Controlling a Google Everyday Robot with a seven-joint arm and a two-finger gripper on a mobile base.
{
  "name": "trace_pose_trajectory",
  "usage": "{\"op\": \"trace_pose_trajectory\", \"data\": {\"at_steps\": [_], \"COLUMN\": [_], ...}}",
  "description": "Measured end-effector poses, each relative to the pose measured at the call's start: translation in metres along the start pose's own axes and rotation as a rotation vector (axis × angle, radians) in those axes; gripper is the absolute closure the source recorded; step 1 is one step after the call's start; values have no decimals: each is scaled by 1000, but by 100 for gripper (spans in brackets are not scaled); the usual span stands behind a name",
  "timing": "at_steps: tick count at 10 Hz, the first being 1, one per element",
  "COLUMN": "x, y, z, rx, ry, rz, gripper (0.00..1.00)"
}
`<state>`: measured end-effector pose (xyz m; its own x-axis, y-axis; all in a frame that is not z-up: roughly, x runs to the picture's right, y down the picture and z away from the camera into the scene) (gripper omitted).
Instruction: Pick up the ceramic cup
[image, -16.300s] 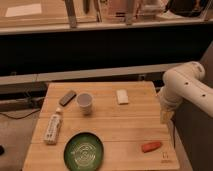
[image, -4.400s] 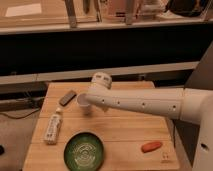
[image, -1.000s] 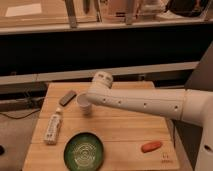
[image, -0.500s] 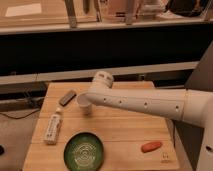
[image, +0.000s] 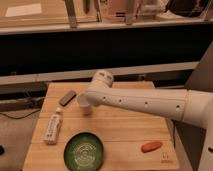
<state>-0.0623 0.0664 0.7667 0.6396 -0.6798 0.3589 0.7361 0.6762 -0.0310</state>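
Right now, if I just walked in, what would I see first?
Probably the big white robot arm reaching from the right across the wooden table. Its gripper is at the small ceramic cup near the table's middle-left. Next, the bright green plate at the front edge, with a white bottle lying to its left.

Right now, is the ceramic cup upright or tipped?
Upright: the ceramic cup shows its round rim on top and its base toward the table. The gripper is at the cup, hidden behind the arm's end.
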Motion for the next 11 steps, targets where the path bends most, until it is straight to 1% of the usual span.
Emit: {"op": "trace_pose_trajectory", "data": {"at_steps": [1,5,7,8,9,11], "x": [-2,-11,-12,-13,-13,-14], "y": [-1,-4,-5,-5,-5,-5], "z": [1,4,5,6,6,8], "rx": [3,-2,-2,-1,1,4], "ry": [-7,14,11,-9,-70,-139], "rz": [-3,-33,-34,-29,-17,6], "gripper": [20,20,20,20,20,20]}}
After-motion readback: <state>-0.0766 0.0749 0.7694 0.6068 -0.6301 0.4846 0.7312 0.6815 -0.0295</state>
